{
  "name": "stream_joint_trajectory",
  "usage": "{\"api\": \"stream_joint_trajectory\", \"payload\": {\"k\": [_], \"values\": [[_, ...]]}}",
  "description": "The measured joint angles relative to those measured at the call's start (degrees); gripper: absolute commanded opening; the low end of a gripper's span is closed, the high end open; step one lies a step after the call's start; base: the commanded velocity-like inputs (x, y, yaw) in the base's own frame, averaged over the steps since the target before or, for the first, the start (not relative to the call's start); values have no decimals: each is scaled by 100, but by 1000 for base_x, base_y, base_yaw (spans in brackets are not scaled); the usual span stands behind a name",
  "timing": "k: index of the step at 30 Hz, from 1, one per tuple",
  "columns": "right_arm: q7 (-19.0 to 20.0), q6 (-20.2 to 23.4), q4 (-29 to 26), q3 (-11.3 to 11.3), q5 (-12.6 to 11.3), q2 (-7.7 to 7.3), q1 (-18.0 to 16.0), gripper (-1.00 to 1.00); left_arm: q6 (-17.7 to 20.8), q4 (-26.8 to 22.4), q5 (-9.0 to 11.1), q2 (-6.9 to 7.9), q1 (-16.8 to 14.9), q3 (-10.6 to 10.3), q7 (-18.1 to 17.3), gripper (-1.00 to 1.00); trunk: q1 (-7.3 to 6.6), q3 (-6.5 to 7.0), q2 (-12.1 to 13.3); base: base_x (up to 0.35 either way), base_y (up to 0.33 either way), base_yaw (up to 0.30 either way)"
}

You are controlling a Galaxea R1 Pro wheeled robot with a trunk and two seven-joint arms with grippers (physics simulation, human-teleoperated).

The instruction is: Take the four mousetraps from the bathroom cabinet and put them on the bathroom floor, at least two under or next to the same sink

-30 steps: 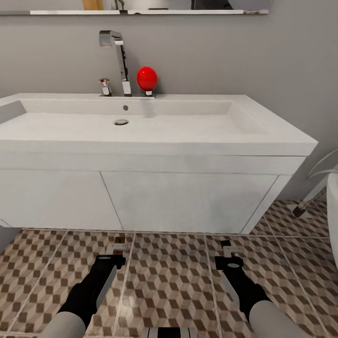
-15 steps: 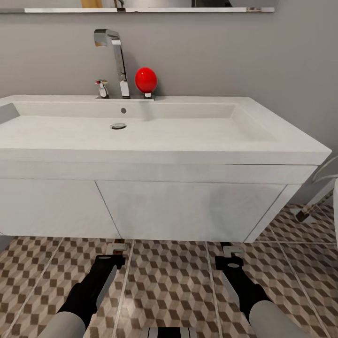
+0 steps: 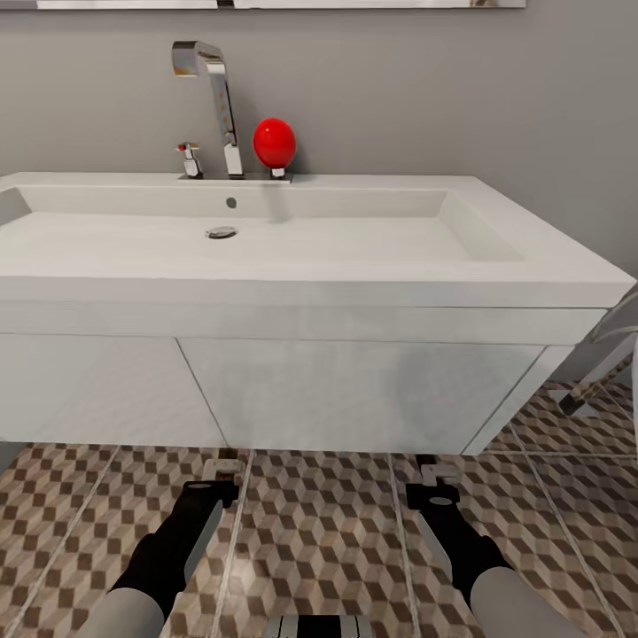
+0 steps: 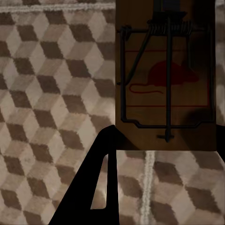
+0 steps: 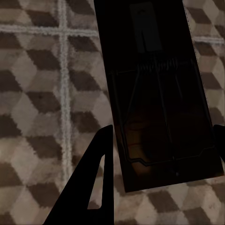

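Grey wall stood behind one wide white rectangular bathroom sink (image 3: pixel 292 239) on its wall-hung vanity, with one chrome faucet (image 3: pixel 213 102) and one red ball-shaped object (image 3: pixel 275 143) at its back rim. Below it spread the cube-patterned brown, beige and white tiled bathroom floor (image 3: pixel 319 523). Two small dark-brown wooden mousetraps were in sight. The left gripper (image 3: pixel 220 474) was clamped on one mousetrap (image 4: pixel 166 79) above the tiles; the right gripper (image 3: pixel 436 483) was clamped on the other mousetrap (image 5: pixel 159 103), both just before the vanity's lower edge.
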Motion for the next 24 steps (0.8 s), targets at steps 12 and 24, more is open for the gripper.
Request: {"api": "stream_joint_trajectory", "payload": {"k": [12,24], "values": [[9,9,7,0,-7,0,0,-100,5,17,3,12,0,-7,-7,-100,31,-266,-16,0,0,0],[-2,-4,174,-68,-75,-1,0,-100,1,84,18,54,0,157,-8,-100,62,-532,-32,0,0,0]]}}
